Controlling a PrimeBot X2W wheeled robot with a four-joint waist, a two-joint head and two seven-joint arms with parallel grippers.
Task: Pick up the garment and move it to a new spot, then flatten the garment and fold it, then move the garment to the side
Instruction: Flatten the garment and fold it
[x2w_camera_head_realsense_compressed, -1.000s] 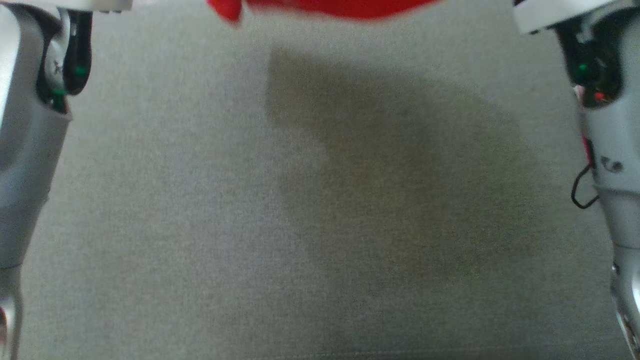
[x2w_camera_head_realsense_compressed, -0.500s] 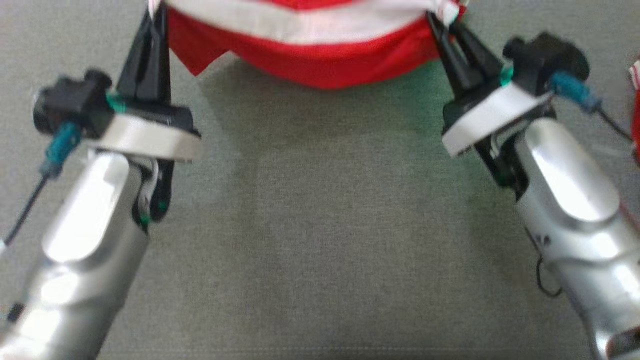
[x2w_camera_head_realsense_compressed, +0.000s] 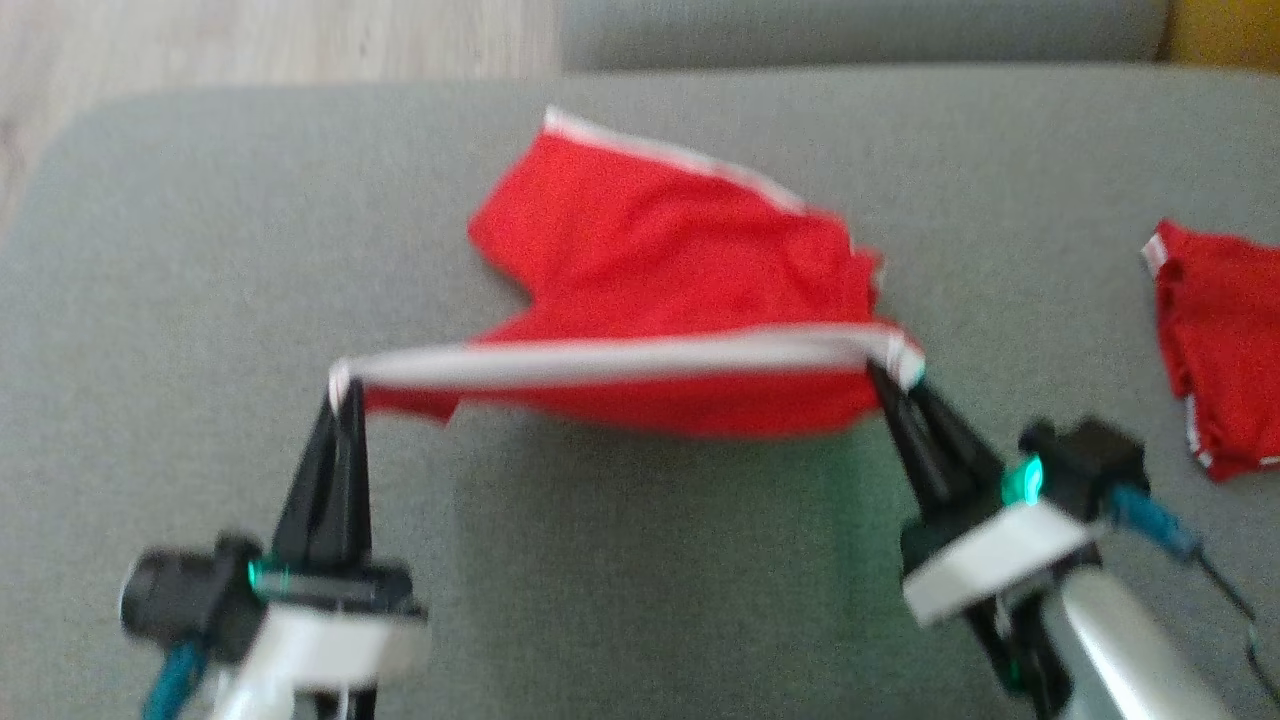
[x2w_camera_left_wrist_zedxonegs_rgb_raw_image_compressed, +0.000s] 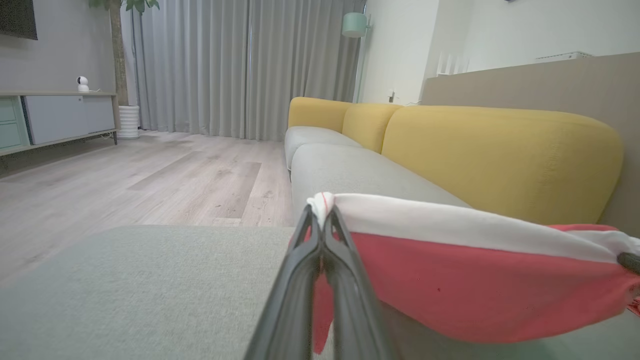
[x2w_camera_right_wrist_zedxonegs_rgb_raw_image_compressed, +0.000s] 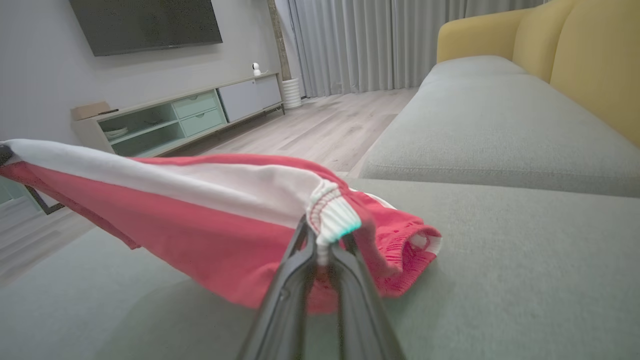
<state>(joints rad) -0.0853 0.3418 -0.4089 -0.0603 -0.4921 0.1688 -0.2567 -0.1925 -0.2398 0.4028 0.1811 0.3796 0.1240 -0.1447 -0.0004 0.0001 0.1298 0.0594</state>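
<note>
Red garment (x2w_camera_head_realsense_compressed: 650, 260), waistband (x2w_camera_head_realsense_compressed: 620, 362) taut between hands, left hand (x2w_camera_head_realsense_compressed: 347, 392) clamped on one end, right hand (x2w_camera_head_realsense_compressed: 893, 378) clamped on other

On the broad grey fabric seat (x2w_camera_head_realsense_compressed: 200, 300), midway across: a red cloth garment with a white waistband (x2w_camera_head_realsense_compressed: 660, 260), near edge raised between the left gripper (x2w_camera_head_realsense_compressed: 345, 385) and the right gripper (x2w_camera_head_realsense_compressed: 893, 372). Well to its right on the seat, a second red cloth piece (x2w_camera_head_realsense_compressed: 1220, 350); behind, pale wooden floor (x2w_camera_head_realsense_compressed: 250, 40) left, grey-and-yellow sofa (x2w_camera_head_realsense_compressed: 850, 35) right.

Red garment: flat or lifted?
Partly lifted: left gripper and right gripper pinch the garment by its white waistband, taut above the cushion; the rest lies rumpled on it.
</note>
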